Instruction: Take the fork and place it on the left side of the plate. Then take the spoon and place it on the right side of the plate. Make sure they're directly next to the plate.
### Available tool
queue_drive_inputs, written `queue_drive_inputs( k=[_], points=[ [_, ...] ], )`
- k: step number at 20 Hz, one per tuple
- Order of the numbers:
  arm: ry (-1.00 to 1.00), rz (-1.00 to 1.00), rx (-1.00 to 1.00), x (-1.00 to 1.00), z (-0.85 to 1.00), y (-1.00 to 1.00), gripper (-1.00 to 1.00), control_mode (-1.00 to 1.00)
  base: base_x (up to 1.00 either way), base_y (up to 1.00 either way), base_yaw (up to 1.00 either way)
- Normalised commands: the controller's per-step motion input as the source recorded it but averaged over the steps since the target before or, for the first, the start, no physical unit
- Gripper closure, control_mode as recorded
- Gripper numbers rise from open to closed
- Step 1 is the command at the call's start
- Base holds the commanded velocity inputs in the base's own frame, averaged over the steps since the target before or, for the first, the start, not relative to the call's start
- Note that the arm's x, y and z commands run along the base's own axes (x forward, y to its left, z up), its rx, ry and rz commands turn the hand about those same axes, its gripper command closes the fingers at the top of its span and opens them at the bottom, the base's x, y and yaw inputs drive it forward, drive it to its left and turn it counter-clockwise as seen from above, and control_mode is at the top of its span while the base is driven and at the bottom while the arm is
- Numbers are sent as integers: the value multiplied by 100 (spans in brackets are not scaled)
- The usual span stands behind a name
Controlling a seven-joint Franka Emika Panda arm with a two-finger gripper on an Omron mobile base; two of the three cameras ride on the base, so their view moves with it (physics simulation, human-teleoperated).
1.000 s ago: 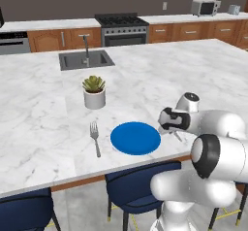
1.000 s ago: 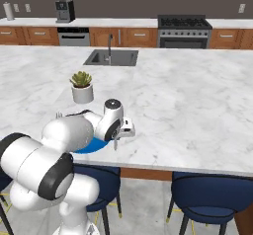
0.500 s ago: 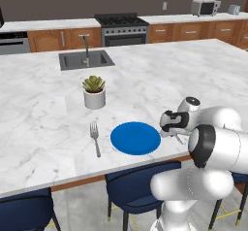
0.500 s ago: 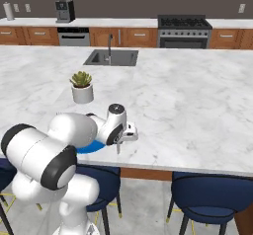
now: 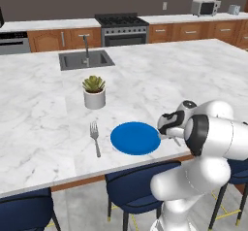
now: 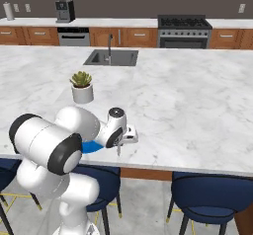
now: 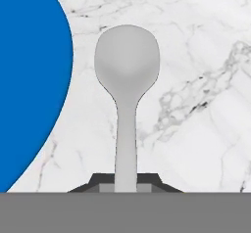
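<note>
Rising between the two dark finger tips at the bottom of the hand view, the handle of the spoon (image 7: pixel 126 85) is seen pinched by the gripper (image 7: pixel 126 184), with the jaws closed against its sides. The spoon's rounded bowl is pointed away from the hand, above the white marble counter (image 7: pixel 196 56); whether it rests on the marble or is held just over it cannot be told. Just beside the spoon, the curved edge of the plate (image 7: pixel 27 80) is shown, with a narrow strip of marble left between them. In the left base view, the gripper (image 5: pixel 172 134) is found low at the plate's right rim, close to the counter's near edge, and the plate (image 5: pixel 135 138) is seen lying flat on the counter (image 5: pixel 43 123). The fork (image 5: pixel 95 137) is laid on the plate's left, near it but apart, tines turned toward the far side. Behind the fork and plate a small potted plant (image 5: pixel 94 91) is set, and farther back a sink (image 5: pixel 85 59) is sunk into the counter. In the right base view, the gripper (image 6: pixel 118 149) is pointed downward beside a sliver of the plate (image 6: pixel 90 147), most of which is hidden by the arm.
</note>
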Motion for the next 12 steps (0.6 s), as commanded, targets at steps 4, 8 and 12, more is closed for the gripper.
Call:
queue_drive_inputs(
  k=[4, 8, 12],
  points=[
    [0, -2, 0, 19, -14, 0, 100, -100, 0, 0, 0],
    [0, -1, 0, 25, -11, 0, 100, -100, 0, 0, 0],
    [0, 0, 0, 27, -10, 0, 100, -100, 0, 0, 0]
  ],
)
